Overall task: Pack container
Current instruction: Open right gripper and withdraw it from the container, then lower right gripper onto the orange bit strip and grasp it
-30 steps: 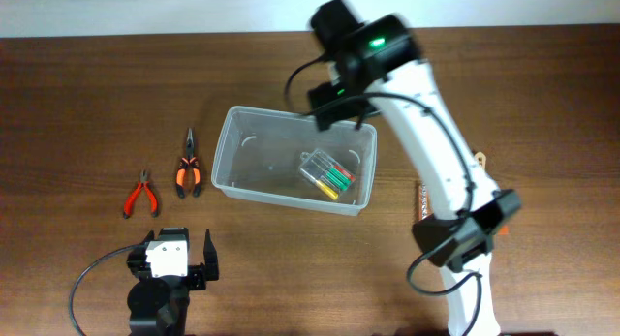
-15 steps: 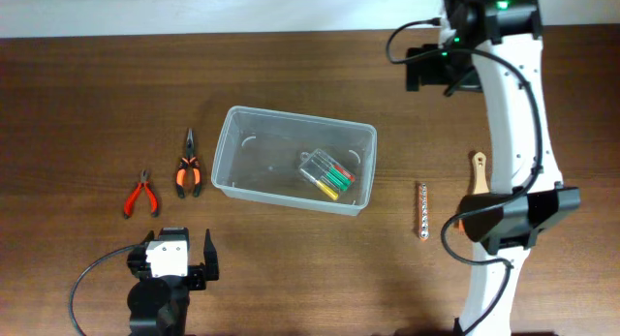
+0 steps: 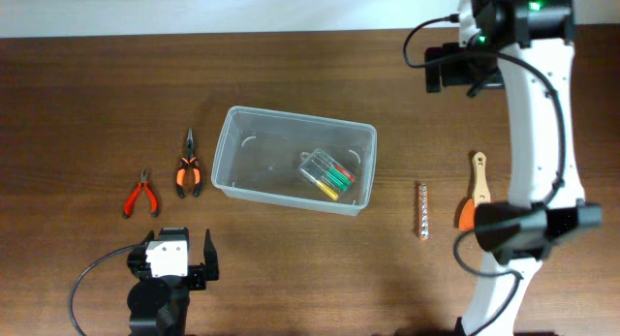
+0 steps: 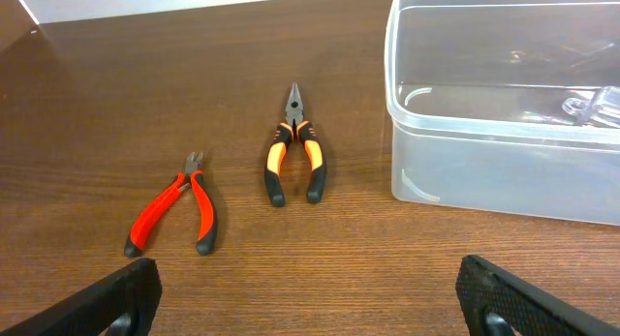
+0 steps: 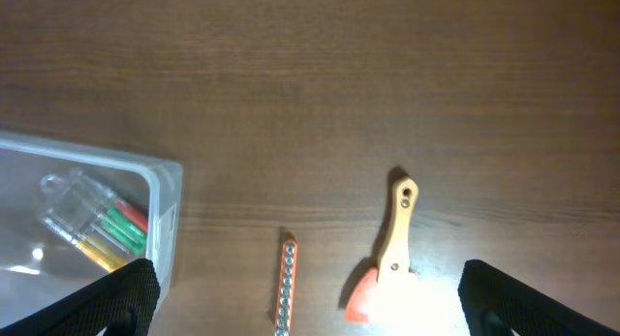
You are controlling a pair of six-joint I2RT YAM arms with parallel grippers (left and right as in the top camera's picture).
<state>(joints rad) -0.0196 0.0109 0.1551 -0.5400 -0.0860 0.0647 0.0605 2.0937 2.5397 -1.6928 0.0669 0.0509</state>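
Dark wood worktop (image 3: 87, 94), pale wall strip along the far edge.

- Container (image 3: 254, 164) sits mid-worktop, long side slightly askew. One item lies inside, at its right end: a small clear case of coloured bits (image 3: 329, 174).
- Outside, left of the container: orange-and-black needle-nose pliers (image 3: 189, 171), and red pliers (image 3: 141, 194) just beyond them.
- Outside, right: a thin metal bit strip (image 3: 421, 210) and a wooden-handled scraper (image 3: 476, 186) with an orange blade, side by side but apart.
- Left pincer (image 3: 177, 251) parked at the near edge, fingers wide apart, nothing in them.
- Right pincer (image 5: 310, 305) high over the far right of the worktop, fingers spread wide and empty; strip and scraper are both in its wrist view.

Judgement: packing is early, with one item in and four to go. The step in hand looks like lining up the next pick on the right side. That calls for lowering over the strip or scraper, turning the fingers across its narrow width, and pinching low, since both lie flat.
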